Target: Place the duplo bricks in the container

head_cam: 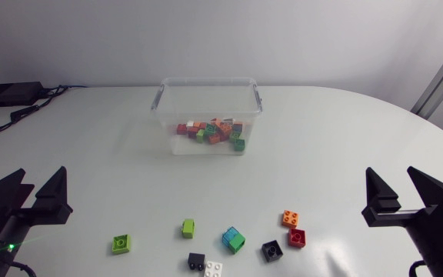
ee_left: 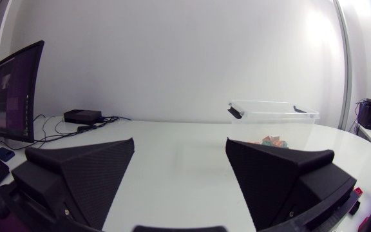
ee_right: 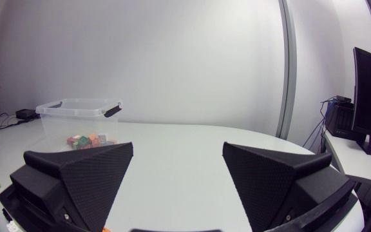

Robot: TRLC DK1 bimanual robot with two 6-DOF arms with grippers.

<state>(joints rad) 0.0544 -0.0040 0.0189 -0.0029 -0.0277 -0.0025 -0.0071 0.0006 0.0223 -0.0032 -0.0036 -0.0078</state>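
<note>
At the far middle of the table (head_cam: 344, 146), in the head view, the clear container (head_cam: 206, 80) stands upright with its mouth up and its long axis running left to right. A heap of bricks (head_cam: 214, 131) lies inside. Near the front edge, loose ones lie in mixed poses: a green brick (head_cam: 121, 244), a lime brick (head_cam: 188, 228), a blue-green pair (head_cam: 233, 239), an orange brick (head_cam: 290, 218), a red brick (head_cam: 297, 238), two black bricks (head_cam: 272, 250) and a white brick (head_cam: 213, 269). The left tool (head_cam: 41, 172) and right tool (head_cam: 391, 171) hang wide and empty at either side.

Left wrist view: the left tool (ee_left: 180, 142) is spread wide, the container (ee_left: 269, 103) far ahead to its right.

Right wrist view: the right tool (ee_right: 178, 145) gapes, holding nothing, the container (ee_right: 76, 103) far ahead to its left.
</note>
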